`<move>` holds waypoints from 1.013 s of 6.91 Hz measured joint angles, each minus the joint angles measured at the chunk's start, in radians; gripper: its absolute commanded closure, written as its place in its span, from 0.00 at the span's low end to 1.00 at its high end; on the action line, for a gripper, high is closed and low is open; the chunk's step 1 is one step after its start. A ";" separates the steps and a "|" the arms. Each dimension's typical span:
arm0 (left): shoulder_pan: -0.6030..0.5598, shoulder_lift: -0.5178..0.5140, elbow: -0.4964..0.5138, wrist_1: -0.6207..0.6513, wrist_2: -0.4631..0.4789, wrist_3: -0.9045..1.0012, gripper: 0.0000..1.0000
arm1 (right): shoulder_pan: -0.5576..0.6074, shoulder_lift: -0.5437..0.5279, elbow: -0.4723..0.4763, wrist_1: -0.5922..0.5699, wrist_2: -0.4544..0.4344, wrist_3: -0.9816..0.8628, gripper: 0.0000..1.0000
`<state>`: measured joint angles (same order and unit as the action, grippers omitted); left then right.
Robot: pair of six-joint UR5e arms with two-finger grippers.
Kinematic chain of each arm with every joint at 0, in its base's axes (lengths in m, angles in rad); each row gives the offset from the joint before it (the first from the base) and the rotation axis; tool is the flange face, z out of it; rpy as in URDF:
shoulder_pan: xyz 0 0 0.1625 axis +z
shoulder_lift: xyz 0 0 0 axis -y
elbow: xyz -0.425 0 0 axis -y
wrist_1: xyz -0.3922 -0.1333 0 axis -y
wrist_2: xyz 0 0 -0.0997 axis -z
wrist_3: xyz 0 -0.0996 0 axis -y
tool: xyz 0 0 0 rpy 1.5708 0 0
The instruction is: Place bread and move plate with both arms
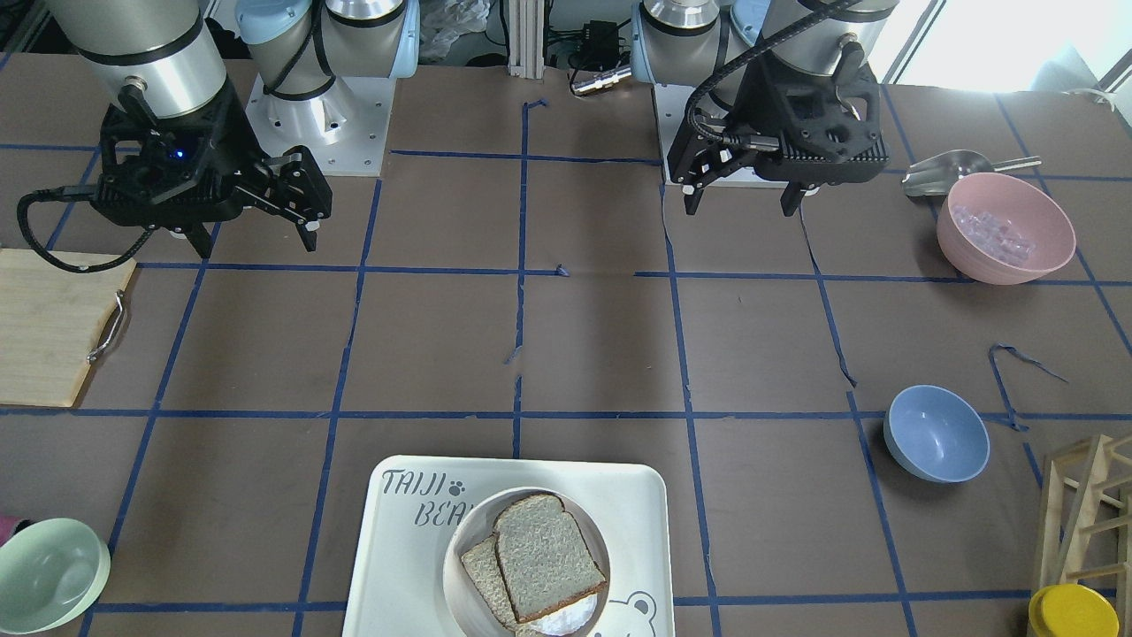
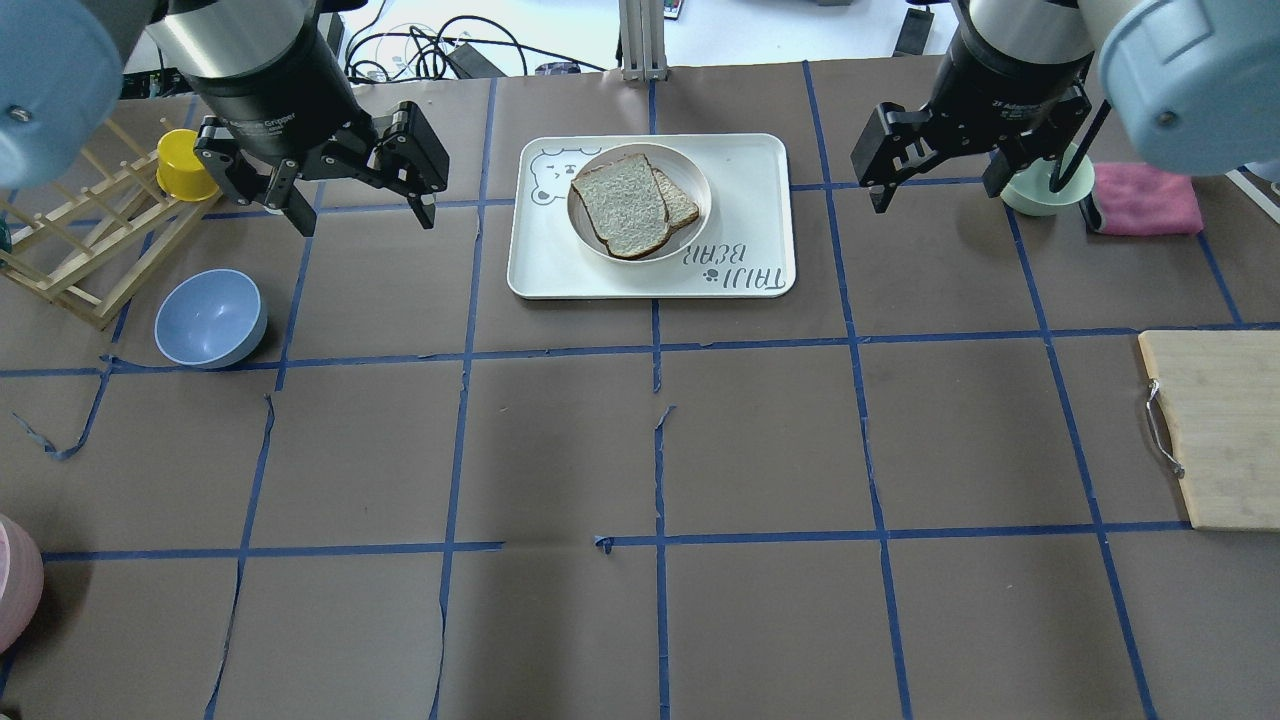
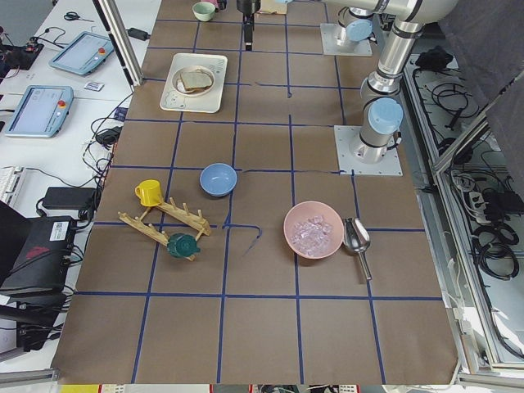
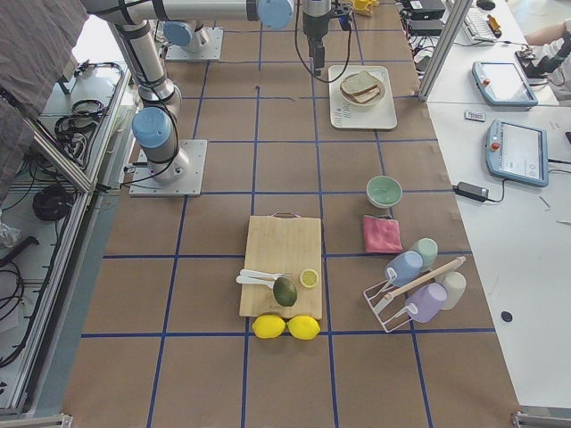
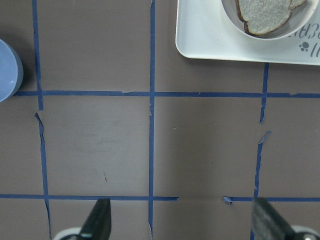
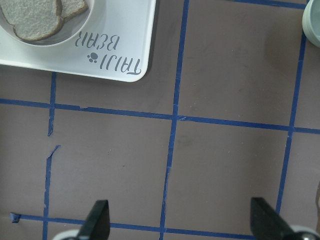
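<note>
The bread [image 2: 620,203], a thick brown-crusted slice, lies on the round cream plate [image 2: 700,175], partly over a thinner slice [image 2: 682,205]. The plate stands on the white "TAIJI BEAR" tray [image 2: 745,160]. In the front view the bread [image 1: 548,557] covers most of the plate [image 1: 451,541], and a bright bit of bare plate shows beside it. My left gripper [image 2: 360,205] hovers open and empty to the left of the tray. My right gripper [image 2: 935,190] hovers open and empty to its right. The left wrist view shows the bread [image 5: 262,15]; the right wrist view shows it too [image 6: 30,17].
A blue bowl [image 2: 210,318], a yellow cup [image 2: 182,165] and a wooden rack [image 2: 80,240] are on the left. A pale green bowl [image 2: 1035,190], a pink cloth [image 2: 1145,200] and a cutting board [image 2: 1220,430] are on the right. A pink bowl [image 1: 1004,226] stands near the left arm's base.
</note>
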<state>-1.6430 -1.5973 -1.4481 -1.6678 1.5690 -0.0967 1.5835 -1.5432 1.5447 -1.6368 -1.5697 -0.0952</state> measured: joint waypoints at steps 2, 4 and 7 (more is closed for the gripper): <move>0.009 -0.030 0.005 0.009 -0.003 -0.002 0.00 | 0.000 0.000 0.000 0.000 0.000 0.000 0.00; 0.012 -0.080 0.005 0.032 -0.003 -0.015 0.00 | 0.000 0.000 0.000 0.000 0.000 -0.001 0.00; 0.011 -0.093 0.004 0.033 -0.003 -0.019 0.00 | 0.000 0.000 0.000 0.001 0.000 -0.001 0.00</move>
<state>-1.6321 -1.6901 -1.4439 -1.6349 1.5656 -0.1161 1.5831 -1.5432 1.5447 -1.6354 -1.5692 -0.0966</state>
